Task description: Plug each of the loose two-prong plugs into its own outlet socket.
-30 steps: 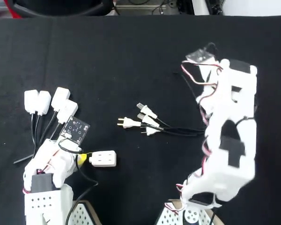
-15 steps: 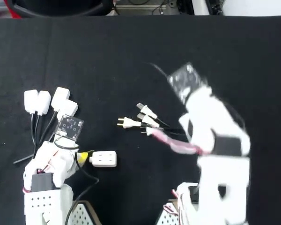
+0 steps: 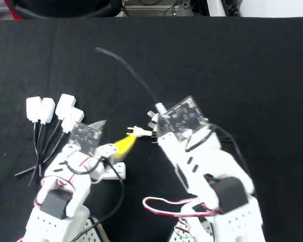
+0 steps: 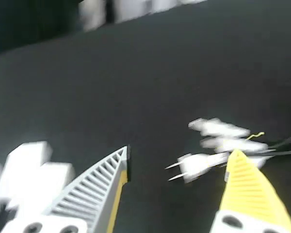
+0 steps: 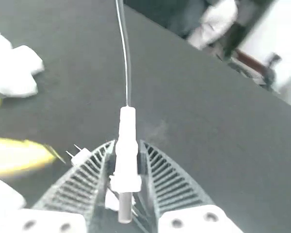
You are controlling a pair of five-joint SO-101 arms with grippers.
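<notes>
Right wrist view: the right pincer is clenched on one white plug, its cable trailing away over the tabletop. The left pincer gapes beside the loose plugs. Likely next: carry the held plug to the open left pincer, to hand it over.

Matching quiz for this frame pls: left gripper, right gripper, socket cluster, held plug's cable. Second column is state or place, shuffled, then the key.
Things
1. left gripper
2. right gripper
3. socket cluster
4. held plug's cable

States or places
A. shut on a white plug
B. runs off over the black cloth, away from the arms
C. open, its yellow finger beside a loose plug
D. on the table's left side, with black cords attached

Pairs: 1-C, 2-A, 3-D, 4-B
</notes>
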